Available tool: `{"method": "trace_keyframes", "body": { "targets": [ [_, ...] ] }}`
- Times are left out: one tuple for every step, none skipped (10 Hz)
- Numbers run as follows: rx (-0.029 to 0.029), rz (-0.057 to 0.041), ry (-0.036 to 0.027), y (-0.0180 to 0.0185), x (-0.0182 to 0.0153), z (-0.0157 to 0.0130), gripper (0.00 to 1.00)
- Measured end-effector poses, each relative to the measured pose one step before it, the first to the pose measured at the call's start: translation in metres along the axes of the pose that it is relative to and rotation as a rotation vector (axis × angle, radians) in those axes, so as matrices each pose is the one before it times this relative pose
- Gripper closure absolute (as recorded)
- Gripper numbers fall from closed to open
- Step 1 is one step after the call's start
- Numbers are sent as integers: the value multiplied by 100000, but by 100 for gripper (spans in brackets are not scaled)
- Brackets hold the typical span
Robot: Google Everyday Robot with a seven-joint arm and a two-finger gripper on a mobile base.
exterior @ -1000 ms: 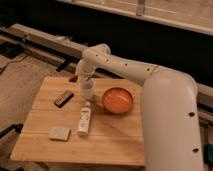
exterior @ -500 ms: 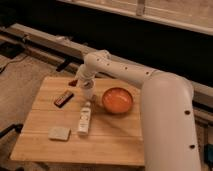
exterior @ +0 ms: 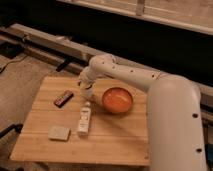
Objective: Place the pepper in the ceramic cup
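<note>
Gripper sits low over the cup at the tabletop centre; pepper not visible, fingers' state unclear.

The table is showing a light wood top with visible board seams and a matt finish. The robot arm is presenting smooth white casing, plastic in look, with a soft sheen. The gripper, positioned over the table's rear middle, is reading as the same pale smooth material. The bowl is showing a glossy orange-red surface. The bottle is looking smooth white. The bar is appearing dark, matt. The pad is appearing dull, pale.
</note>
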Motion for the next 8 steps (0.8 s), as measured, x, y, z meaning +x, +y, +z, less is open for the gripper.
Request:
{"method": "trace_keyframes", "body": {
  "targets": [
    [508,430,25,215,11,-124,20],
    [745,461,253,121,164,-246,20],
    [845,447,408,129,176,-273,20],
    [1542,401,2097,249,204,-558,20],
    [448,121,829,126,25,-157,20],
    [107,-20,154,6,-39,-27,20],
    [-106,-77,-15,31,-46,44,20],
    [-20,-3,-18,8,-13,2,20]
  ]
}}
